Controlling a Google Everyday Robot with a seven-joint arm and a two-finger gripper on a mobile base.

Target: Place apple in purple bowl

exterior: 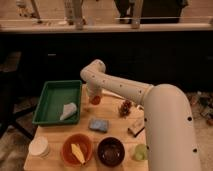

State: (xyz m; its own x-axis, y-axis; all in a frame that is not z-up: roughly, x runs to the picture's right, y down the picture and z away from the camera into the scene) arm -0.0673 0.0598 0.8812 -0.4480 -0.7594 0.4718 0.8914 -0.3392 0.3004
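1. We see the arm (125, 90) reach in from the 4 o'clock side and bend down over the far edge of the wooden table (56, 135).
2. The gripper (94, 94) points down at the table's 12 o'clock edge, just beside the right rim of the green tray (52, 97).
3. The apple (95, 101) is right at the gripper's lower end, touching or nearly touching it. We cannot tell whether the claw is apart or clamped on the fruit.
4. The purple bowl (110, 151) stands at the near edge, at about 6 o'clock from the apple and well apart from it.
5. The orange bowl (76, 148), holding a yellow item (77, 153), is at the purple bowl's 9 o'clock, just beside it.
6. A light green cup (140, 152) stands at the purple bowl's 3 o'clock.
7. A blue sponge (98, 124) lies between apple and purple bowl.
8. The grape cluster (125, 106) lies at the apple's 4 o'clock.
9. A white cloth (68, 111) lies in the tray.
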